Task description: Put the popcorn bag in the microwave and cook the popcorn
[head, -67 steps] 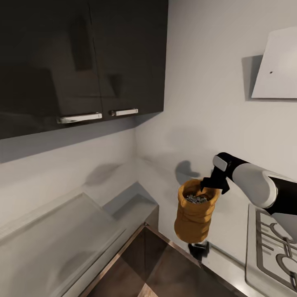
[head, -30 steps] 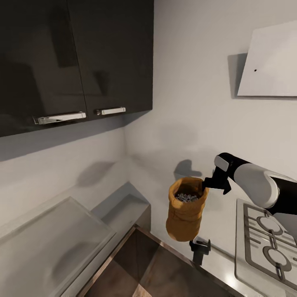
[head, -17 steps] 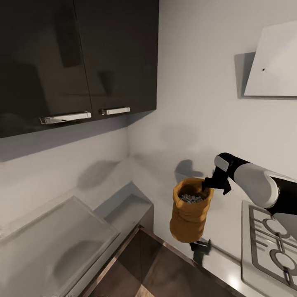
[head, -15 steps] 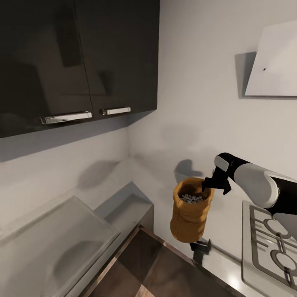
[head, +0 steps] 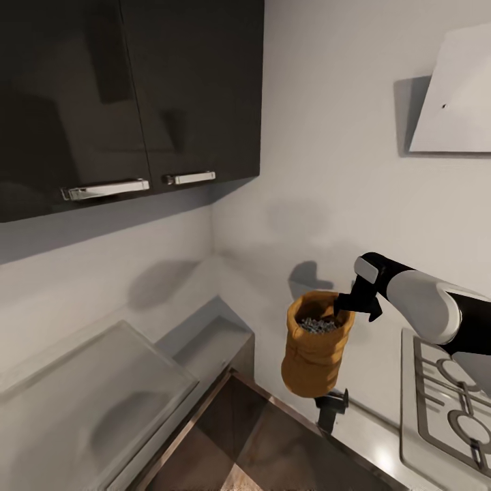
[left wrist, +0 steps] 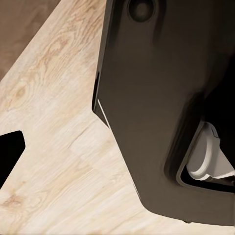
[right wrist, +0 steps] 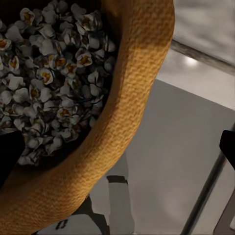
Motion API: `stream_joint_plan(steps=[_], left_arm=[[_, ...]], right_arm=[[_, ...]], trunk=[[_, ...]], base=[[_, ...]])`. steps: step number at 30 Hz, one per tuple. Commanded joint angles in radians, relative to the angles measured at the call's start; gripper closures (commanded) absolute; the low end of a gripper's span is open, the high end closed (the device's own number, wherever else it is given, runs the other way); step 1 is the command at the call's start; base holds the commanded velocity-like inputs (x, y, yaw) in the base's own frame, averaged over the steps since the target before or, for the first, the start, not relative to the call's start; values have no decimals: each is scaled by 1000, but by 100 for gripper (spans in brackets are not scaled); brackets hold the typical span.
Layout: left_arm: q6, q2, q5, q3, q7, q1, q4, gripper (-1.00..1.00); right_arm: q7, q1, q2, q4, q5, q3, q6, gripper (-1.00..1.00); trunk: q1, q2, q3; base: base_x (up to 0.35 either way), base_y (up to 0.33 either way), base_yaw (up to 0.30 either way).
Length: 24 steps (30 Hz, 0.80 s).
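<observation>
My right gripper is open at the rim of the popcorn bag (head: 316,354), which stands on the countertop (head: 382,436); left gripper state indeterminate

No lettering, label or number can be read anywhere (all surfaces are plain).

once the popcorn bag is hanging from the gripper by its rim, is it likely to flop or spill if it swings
The popcorn bag looks like soft woven cloth, so it will probably sag and sway rather than hold stiff. If the right gripper pinches one side of the rolled rim, the bag may tilt. Its mouth is open and the popcorn lies loose, so a hard swing could spill some.
</observation>
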<state>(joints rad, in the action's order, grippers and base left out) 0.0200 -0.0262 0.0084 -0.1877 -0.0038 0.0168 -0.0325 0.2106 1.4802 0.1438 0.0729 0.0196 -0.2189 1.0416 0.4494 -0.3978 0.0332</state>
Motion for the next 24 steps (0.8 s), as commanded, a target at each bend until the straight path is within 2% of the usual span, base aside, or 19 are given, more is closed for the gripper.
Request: stream_joint_plan(steps=[1,24], left_arm=[[2,0,1,-4,-1,0,-1,-100],[1,0,1,-4,-1,0,-1,-100]], right_arm=[[7,2,0,2,2,-8,0,-100],[8,2,0,2,2,-10,0,-100]], trunk=[[1,-2,4],[1,-2,41]], base=[[0,0,0],[0,0,0]])
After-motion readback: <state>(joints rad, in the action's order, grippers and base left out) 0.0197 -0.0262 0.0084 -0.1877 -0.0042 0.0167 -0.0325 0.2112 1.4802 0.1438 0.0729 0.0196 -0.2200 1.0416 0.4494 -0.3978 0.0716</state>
